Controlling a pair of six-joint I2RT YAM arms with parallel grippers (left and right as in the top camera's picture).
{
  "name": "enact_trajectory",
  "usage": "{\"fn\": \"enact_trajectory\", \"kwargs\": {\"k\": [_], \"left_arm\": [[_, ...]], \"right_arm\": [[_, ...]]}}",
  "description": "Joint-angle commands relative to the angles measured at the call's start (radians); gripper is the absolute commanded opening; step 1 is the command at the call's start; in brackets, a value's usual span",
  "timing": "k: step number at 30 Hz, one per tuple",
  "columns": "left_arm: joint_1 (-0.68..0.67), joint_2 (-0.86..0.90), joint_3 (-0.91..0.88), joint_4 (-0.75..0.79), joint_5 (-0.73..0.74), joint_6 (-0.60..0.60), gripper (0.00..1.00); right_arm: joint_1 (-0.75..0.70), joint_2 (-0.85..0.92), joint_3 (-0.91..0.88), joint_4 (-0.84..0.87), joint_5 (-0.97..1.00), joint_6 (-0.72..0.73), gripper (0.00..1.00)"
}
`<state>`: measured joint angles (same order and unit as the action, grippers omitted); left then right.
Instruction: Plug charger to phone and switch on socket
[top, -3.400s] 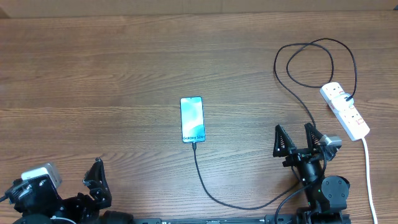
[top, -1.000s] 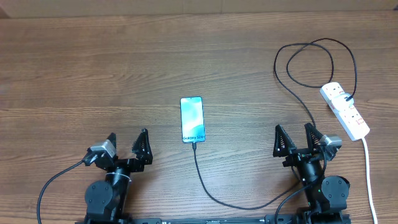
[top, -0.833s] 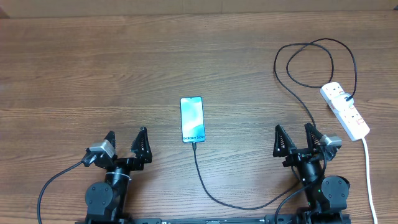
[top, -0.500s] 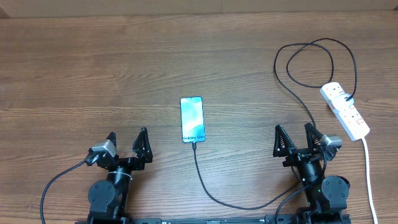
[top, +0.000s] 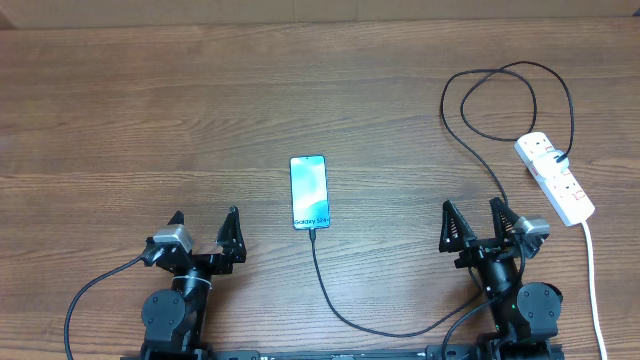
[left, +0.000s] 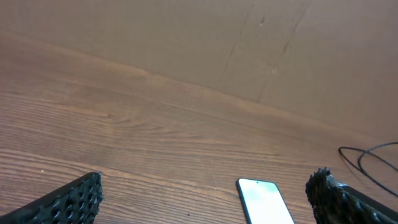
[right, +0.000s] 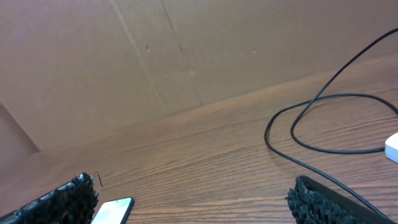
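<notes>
Whether the socket (top: 555, 178) is switched on is too small to tell from overhead. Both wrist views cut the phone (left: 264, 200) off at their bottom edge.

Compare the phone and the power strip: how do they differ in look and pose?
The phone is dark-edged with a lit teal screen; the power strip is white. The phone lies central and straight; the power strip lies far right, angled. Both lie flat, with the black cable reaching each.

The table (top: 150, 100) looks matt wood-grain, the phone (top: 309, 190) glossy, the socket (top: 555, 178) plastic
</notes>
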<state>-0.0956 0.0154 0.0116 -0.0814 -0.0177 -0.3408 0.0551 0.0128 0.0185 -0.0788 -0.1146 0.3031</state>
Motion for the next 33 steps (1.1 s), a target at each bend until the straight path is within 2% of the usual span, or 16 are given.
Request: {"fn": "enact_trajectory", "kwargs": {"k": [1,13,22,33], "left_arm": [[0.006,-0.012,-0.006,0.002,0.011,0.031,1.00],[0.011,-0.012,-0.006,0.004,0.006,0.032,1.00],[0.013,-0.012,-0.006,0.003,0.011,0.188,1.00],[0.067,-0.012,-0.006,0.004,0.036,0.184,1.00]], "right_arm": [[0.005,-0.010,-0.011,0.005,0.013,0.004,1.00],[0.005,-0.010,-0.011,0.005,0.013,0.004,1.00],[0.005,-0.010,-0.011,0.005,0.013,0.004,1.00],[0.005,-0.010,-0.011,0.005,0.013,0.004,1.00]]}}
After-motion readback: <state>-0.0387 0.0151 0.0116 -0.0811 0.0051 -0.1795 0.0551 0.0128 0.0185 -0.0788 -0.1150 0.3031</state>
